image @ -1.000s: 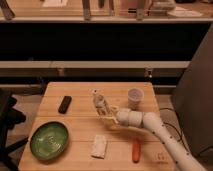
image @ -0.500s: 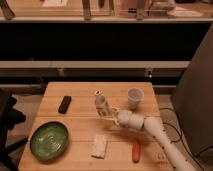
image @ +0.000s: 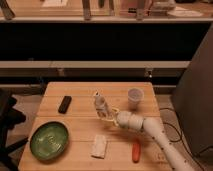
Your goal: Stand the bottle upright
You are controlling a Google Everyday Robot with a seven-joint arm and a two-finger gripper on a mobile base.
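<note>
The bottle [image: 101, 104] is a small slim whitish bottle near the middle of the wooden table [image: 80, 97]. It stands almost upright, leaning slightly, with its cap up. My gripper [image: 108, 116] reaches in from the right on a white arm [image: 145, 126] and sits at the bottle's lower right side, close to or touching its base.
A white cup [image: 134, 97] stands right of the bottle. A black remote [image: 64, 104] lies at the left, a green bowl [image: 49, 140] at the front left, a flat white packet [image: 99, 146] at the front, and an orange-red object [image: 135, 150] at the front right.
The bottle and my gripper stay in nearly the same place; the bottle looks slightly more upright than before.
</note>
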